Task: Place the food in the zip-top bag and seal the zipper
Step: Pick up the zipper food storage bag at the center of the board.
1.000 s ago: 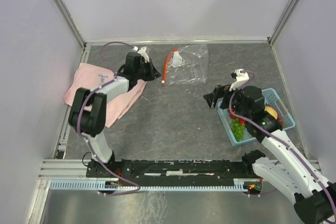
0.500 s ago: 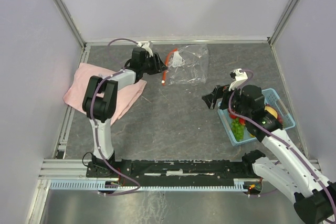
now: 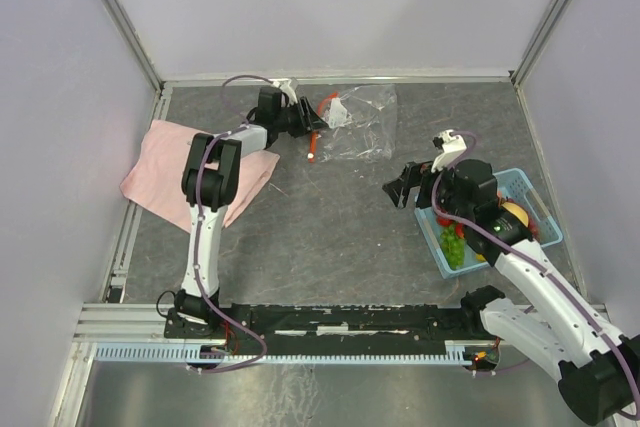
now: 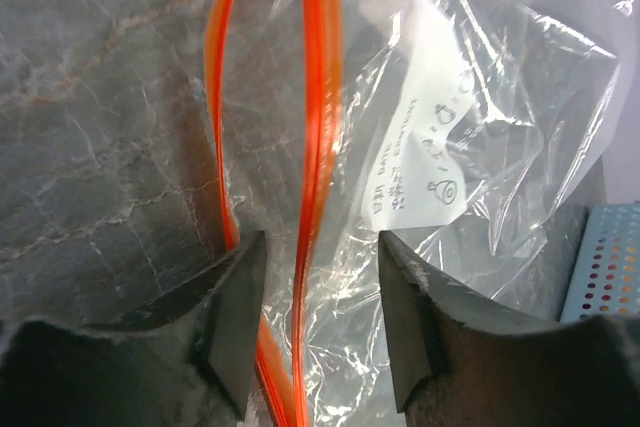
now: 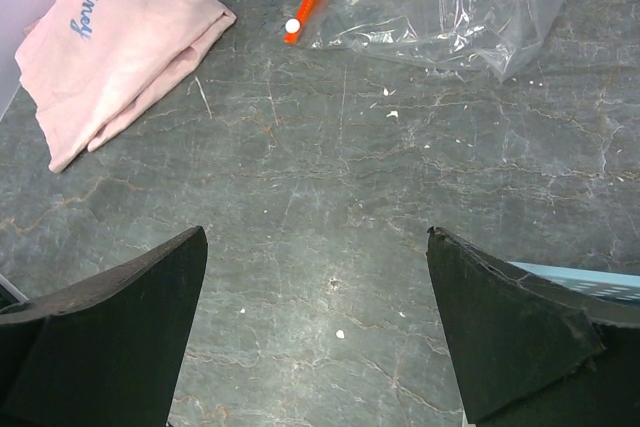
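Observation:
The clear zip-top bag (image 3: pixel 362 125) lies flat at the back of the table, its mouth facing left. Its orange-red zipper (image 3: pixel 313 145) is parted into two strips (image 4: pixel 318 97). My left gripper (image 3: pixel 307 119) is open at that mouth (image 4: pixel 320 247). One strip runs between its fingers and the other passes by the left finger (image 4: pixel 235 307). A white label (image 4: pixel 430 137) shows through the bag (image 4: pixel 510 117). The food sits in the blue basket: green grapes (image 3: pixel 455 245) and an orange-yellow round fruit (image 3: pixel 516 215). My right gripper (image 3: pixel 405 187) hangs open over bare table (image 5: pixel 316 237), holding nothing.
A pink cloth (image 3: pixel 165 162) lies at the left, also seen in the right wrist view (image 5: pixel 120 37). The light-blue basket (image 3: pixel 522 187) stands at the right under my right arm, its edge showing in both wrist views (image 4: pixel 605 267) (image 5: pixel 580 277). Walls enclose the table.
My left gripper has swung right from beside the pink cloth to the bag's mouth and opened there. My right arm has barely shifted.

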### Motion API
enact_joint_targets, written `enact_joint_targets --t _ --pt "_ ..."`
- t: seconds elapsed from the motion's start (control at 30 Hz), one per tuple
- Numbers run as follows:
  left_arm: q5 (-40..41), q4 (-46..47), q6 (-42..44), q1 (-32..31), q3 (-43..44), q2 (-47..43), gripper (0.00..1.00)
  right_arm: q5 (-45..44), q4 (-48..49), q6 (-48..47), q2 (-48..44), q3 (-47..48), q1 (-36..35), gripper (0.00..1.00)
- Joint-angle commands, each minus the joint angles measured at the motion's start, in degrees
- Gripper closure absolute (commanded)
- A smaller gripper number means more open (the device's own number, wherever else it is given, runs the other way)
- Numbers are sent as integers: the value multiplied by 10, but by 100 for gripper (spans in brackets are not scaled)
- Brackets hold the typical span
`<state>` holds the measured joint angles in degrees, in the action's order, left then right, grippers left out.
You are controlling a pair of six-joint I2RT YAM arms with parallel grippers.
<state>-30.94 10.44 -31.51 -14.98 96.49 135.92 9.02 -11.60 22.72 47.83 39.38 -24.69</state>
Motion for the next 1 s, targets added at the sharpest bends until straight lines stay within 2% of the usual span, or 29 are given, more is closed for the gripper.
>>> enact_joint_targets --t 0.0,0.2,0.37,0.53,0.73,0.83,0.97 --pt "-60 49 -49 -1 22 26 48 7 29 -6 12 15 1 1" --pt "-72 111 -78 -1 -26 3 81 7 40 -5 25 11 1 1" --pt "-53 176 -105 -2 -116 -68 97 12 50 -2 32 7 0 1" --pt "-3 189 -113 -2 -218 -154 97 14 61 2 40 8 -4 1" --pt "75 181 -142 -5 -337 -299 97 11 74 4 61 15 -18 1" --pt "123 152 -159 -15 -387 -368 97 8 71 -3 77 29 -27 1" --pt "141 97 -180 -32 -423 -438 97 1 71 -11 95 48 -43 1"
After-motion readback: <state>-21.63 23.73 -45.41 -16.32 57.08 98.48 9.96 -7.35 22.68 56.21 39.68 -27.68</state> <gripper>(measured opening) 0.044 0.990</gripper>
